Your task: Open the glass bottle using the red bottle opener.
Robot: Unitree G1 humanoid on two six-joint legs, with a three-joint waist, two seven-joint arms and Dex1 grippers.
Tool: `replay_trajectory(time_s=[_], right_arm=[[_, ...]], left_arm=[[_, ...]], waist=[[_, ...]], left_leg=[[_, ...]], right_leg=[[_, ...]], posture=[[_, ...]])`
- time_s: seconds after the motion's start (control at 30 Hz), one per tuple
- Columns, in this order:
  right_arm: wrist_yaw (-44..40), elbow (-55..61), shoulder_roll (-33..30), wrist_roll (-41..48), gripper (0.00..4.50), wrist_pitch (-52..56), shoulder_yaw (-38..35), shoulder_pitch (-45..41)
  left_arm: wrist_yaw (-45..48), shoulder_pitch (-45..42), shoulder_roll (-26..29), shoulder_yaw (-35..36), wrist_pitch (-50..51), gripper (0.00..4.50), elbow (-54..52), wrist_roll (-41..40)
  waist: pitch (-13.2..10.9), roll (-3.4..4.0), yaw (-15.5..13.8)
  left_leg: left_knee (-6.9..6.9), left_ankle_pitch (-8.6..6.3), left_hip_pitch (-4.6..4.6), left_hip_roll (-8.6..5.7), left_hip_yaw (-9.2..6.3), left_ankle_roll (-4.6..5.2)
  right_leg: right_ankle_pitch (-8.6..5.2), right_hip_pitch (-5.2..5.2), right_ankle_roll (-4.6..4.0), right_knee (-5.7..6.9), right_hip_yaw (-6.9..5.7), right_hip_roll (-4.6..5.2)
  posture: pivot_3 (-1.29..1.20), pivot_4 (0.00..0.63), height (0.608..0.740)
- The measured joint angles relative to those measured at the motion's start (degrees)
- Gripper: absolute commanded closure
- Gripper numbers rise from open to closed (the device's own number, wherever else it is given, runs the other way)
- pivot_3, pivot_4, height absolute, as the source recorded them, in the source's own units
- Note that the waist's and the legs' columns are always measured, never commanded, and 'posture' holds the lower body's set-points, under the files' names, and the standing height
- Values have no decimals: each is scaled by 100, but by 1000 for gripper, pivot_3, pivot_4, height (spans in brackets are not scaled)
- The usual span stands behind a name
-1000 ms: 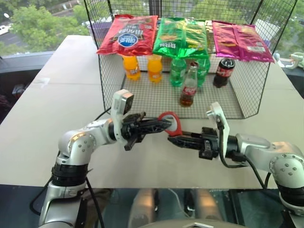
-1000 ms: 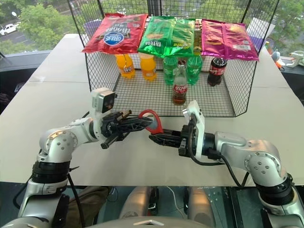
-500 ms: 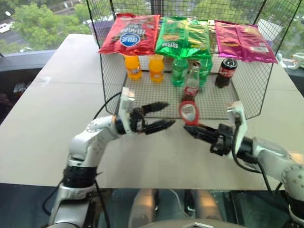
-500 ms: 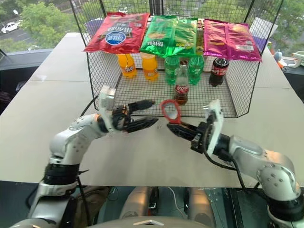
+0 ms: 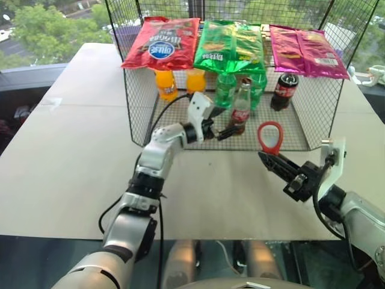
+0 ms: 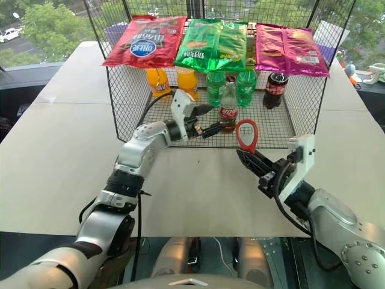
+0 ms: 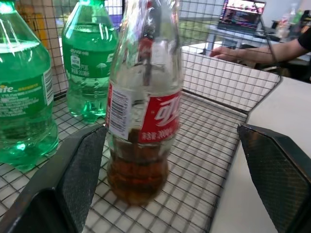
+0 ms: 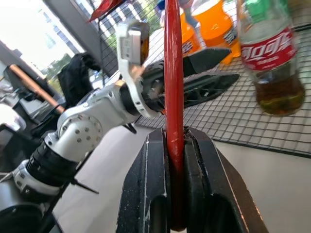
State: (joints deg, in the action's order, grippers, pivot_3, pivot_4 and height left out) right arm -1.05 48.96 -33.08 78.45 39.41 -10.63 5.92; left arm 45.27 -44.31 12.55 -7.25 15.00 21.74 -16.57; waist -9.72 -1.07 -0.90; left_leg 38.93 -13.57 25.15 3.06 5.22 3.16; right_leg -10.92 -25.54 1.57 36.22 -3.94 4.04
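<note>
Right claw [image 5: 269, 160]: nearest, over the pale surface [image 5: 72, 150], clamped tight on the short handle of the flat red bottle opener [image 5: 270, 137], whose oval loop stands upright.
Left claw [image 5: 227, 124]: farther in, at the open front of the black wire-mesh basket [image 5: 313, 123], fingers spread wide and empty, one on each side of the bottle.
Glass bottle [image 5: 241, 107]: small clear cola bottle with red label, upright on the basket floor, just in front of green plastic bottles [image 7: 87, 53].
</note>
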Motion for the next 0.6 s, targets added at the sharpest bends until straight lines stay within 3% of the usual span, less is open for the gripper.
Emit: replay_trajectory(time_s=[0.27,0.37,0.47,0.6], right_arm=[[232,241,-38,-36,4500,-240,8,266],[292,293,-65,-38,4500,-335,8,345],[368,380,-115,-38,4500,-397,8,428],[408,435,-154,-41,4500,-469,8,487]], left_arm=[[-301,-791,-475,37,-743,47,1382,406],[-318,-986,-559,57,-997,806,1778,471],[-277,-1127,-644,181,-1242,2118,2130,492],[-124,-1163,-652,263,-1415,2127,2306,511]], waist=[[-2,-5,-8],[-3,-5,-5],[-3,-6,-3],[-3,-7,-1]], left_leg=[[0,-2,1,-3,1,3],[0,-2,1,-4,1,3],[0,-1,1,-4,1,3],[0,-1,1,-4,2,3]], right_leg=[[4,2,7,-3,1,1],[4,2,6,-2,1,0],[4,1,7,-2,1,1],[5,2,8,-2,1,0]], posture=[[0,150,728],[0,150,728],[0,150,728],[0,150,728]])
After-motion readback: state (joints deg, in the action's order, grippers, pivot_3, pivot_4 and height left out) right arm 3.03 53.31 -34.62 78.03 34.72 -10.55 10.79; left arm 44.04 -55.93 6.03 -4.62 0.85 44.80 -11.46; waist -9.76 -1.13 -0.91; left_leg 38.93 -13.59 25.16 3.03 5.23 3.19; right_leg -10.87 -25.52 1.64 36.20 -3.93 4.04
